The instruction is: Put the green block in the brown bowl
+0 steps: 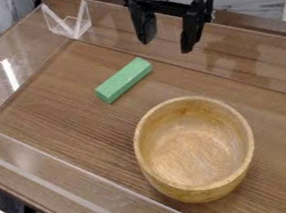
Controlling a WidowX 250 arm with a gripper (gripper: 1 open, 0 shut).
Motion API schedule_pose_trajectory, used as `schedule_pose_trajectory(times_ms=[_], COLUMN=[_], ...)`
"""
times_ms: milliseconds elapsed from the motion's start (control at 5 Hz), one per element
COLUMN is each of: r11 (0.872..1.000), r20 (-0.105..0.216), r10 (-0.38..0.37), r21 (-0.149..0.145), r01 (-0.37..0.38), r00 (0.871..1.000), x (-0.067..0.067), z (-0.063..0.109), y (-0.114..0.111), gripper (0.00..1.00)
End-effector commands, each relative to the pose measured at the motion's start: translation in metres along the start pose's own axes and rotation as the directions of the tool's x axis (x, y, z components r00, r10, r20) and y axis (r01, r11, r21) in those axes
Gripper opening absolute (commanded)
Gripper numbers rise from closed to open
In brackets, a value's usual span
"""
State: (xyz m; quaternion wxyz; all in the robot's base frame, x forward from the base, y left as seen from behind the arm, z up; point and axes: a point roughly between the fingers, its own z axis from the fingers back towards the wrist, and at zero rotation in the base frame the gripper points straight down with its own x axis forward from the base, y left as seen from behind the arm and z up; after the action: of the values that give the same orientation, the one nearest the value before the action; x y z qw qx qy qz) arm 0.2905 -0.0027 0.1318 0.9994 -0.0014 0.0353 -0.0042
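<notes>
Gripper (167,36) hanging w/ jaws spread wide, empty, touching nothing. One green block (124,80) on table, one brown bowl (194,148) nearby.

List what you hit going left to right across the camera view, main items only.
clear plastic stand → green block → gripper, open, hanging above the table → brown bowl

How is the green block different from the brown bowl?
The green block is a small flat bar; the brown bowl is round, hollow and much bigger. The block is plain bright green; the bowl is light tan wood with visible grain. Both rest on the wooden table, apart from each other.
</notes>
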Motion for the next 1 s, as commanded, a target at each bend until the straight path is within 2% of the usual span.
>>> schedule_pose_trajectory(times_ms=[0,200,400,600,800], r11=[1.000,0.991,0.965,0.949,0.945], r20=[0.001,-0.022,0.015,0.066,0.081], r10=[-0.031,-0.132,-0.263,-0.315,-0.326], r21=[0.002,0.004,0.024,0.047,0.050], r01=[0.031,0.132,0.263,0.313,0.323], r00=[1.000,0.991,0.965,0.947,0.942], x=[-0.003,-0.013,-0.029,-0.033,-0.027], z=[-0.007,-0.037,-0.054,-0.058,-0.059], y=[0.016,0.046,0.075,0.078,0.078], gripper=[1.00,1.00,1.00,1.00,1.00])
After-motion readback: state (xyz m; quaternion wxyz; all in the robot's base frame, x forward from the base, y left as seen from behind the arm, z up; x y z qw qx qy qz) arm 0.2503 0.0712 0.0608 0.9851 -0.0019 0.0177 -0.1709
